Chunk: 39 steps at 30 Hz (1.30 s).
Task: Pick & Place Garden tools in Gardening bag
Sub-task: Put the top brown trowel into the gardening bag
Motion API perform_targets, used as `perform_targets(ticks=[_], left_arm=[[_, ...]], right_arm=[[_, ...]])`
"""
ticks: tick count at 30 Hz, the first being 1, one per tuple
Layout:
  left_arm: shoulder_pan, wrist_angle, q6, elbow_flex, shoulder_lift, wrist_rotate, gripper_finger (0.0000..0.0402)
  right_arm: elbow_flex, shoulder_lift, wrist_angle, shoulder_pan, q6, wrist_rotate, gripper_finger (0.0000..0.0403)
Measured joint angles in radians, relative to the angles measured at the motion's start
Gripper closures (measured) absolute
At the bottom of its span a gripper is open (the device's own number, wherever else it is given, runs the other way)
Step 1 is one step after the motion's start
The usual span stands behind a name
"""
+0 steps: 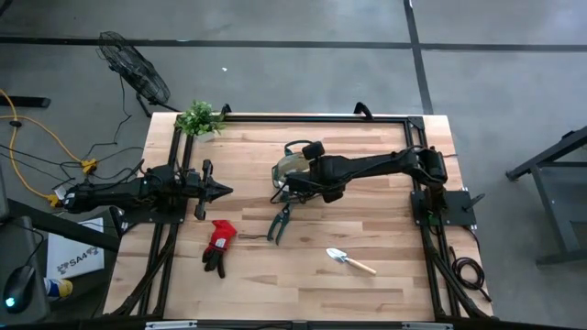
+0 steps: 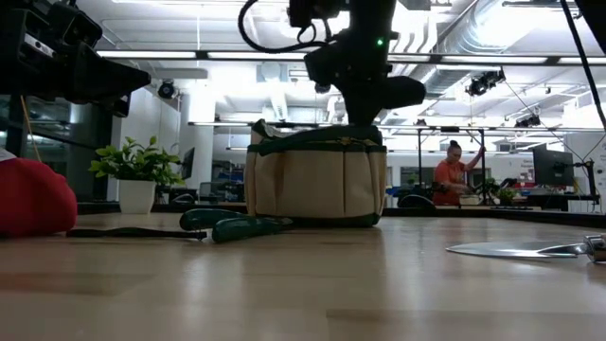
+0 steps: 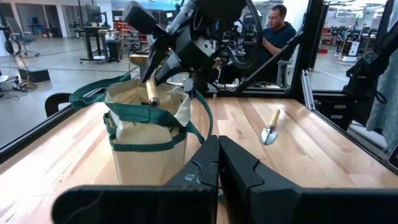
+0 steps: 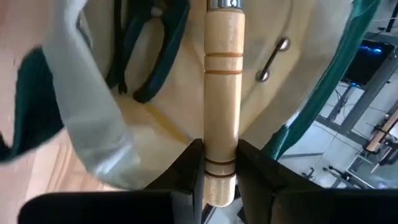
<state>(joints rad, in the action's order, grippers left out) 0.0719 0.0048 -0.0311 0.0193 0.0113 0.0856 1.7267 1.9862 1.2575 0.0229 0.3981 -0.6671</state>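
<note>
- high view: the right gripper (image 1: pixel 292 183) hangs over the round tan fabric gardening bag with dark green trim (image 1: pixel 286 165) near the middle of the wooden worktop (image 1: pixel 385 238), placed to lower a tool straight in. the left gripper (image 1: pixel 220 191), fingers together and empty, waits at the left side. the red-and-black glove pair (image 1: pixel 218 246), dark-green-handled pruning shears (image 1: pixel 279 222) and a silver trowel with a light wooden handle (image 1: pixel 349 260) lie loose in front.
- low view: the bag stands upright and open-topped, shears lying just beside its base.
- left wrist view: a wooden handle (image 3: pixel 151 94) points down into the bag's mouth.
- right wrist view: the fingers are clamped on a second trowel's light wooden handle (image 4: pixel 222 74), aligned over the opening; another pair of shears (image 4: pixel 146 53) already sits inside.
</note>
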Motion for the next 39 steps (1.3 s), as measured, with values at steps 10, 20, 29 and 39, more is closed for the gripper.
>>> perform_targets(ticks=[10,20,29,39], left_arm=[[0.0,0.0,0.0,0.0,0.0,0.0,0.0401],[0.0,0.0,0.0,0.0,0.0,0.0,0.0401],[0.0,0.0,0.0,0.0,0.0,0.0,0.0401],[0.0,0.0,0.0,0.0,0.0,0.0,0.0401]], right_arm=[[0.0,0.004,-0.095,-0.012,-0.054,0.1,0.0339],[0.0,0.004,-0.096,-0.017,-0.088,0.155,0.0339],[0.0,0.003,-0.095,-0.02,-0.111,0.223,0.0339],[0.0,0.003,-0.101,-0.051,-0.118,0.307,0.0339]])
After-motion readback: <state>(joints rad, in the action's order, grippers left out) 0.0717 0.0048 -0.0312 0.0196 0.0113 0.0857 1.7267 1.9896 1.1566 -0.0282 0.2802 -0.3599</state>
